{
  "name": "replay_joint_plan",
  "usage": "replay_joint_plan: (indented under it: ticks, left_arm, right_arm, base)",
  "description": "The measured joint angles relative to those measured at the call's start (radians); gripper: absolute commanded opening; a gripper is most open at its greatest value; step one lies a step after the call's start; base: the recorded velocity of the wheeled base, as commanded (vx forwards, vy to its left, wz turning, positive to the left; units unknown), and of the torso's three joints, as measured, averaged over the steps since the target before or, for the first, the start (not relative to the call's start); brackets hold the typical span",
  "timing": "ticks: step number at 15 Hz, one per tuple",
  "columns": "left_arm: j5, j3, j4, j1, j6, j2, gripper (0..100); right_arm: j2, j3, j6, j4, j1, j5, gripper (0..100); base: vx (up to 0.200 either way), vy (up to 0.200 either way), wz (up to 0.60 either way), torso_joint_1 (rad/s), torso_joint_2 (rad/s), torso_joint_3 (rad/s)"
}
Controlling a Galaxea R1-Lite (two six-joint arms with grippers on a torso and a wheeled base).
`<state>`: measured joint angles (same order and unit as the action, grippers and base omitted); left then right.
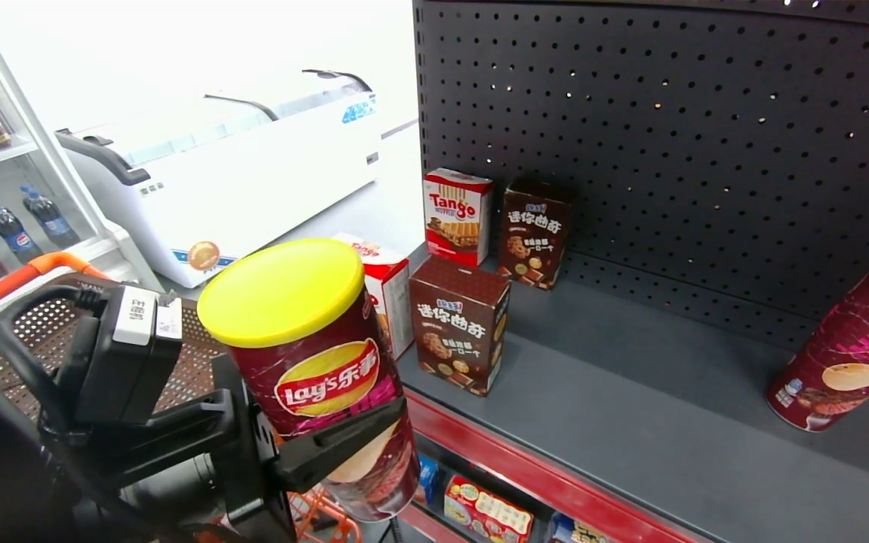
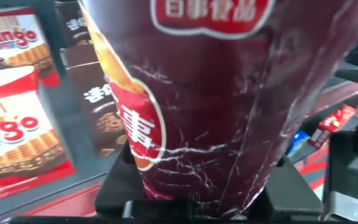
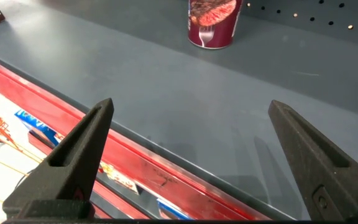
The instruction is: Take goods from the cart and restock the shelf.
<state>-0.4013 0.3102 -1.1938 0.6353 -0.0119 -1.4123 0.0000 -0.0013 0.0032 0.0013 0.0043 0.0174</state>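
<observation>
My left gripper [image 1: 314, 441] is shut on a dark red chip can [image 1: 314, 362] with a yellow lid, held upright in front of the shelf's left end, just outside its red front edge. The same can [image 2: 229, 93] looms close in the left wrist view. The grey shelf [image 1: 631, 392] carries two wafer boxes [image 1: 457, 215] [image 1: 385, 286] and two brown cookie boxes [image 1: 535, 234] [image 1: 459, 324] at its left. A second chip can [image 1: 849, 347] stands at the far right. My right gripper [image 3: 194, 165] hangs open over the shelf's front edge, with nothing between its fingers.
A black pegboard [image 1: 668, 113] backs the shelf. The cart's mesh basket [image 1: 42, 332] and orange handle [image 1: 27, 271] sit at the left, behind my left arm. Bare shelf [image 3: 166, 87] lies between the boxes and a can [image 3: 213, 22]. Packaged goods [image 1: 483, 513] fill the lower shelf.
</observation>
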Motion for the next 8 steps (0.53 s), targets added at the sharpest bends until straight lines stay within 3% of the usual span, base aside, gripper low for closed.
replay_joint_plan:
  ticks: [1,8]
  left_arm:
    - [0.000,0.000,0.001,0.011,0.000,-0.002,0]
    - [-0.003,0.015,0.001,0.026,0.000,-0.016,0]
  right_arm:
    - [0.000,0.000,0.000,0.000,0.000,0.000,100]
    - [0.000,0.000,0.000,0.000,0.000,0.001,100]
  base:
    - [0.000,0.000,0.00,0.000,0.00,0.000]
    - [0.000,0.000,-0.60,0.004,0.00,0.002]
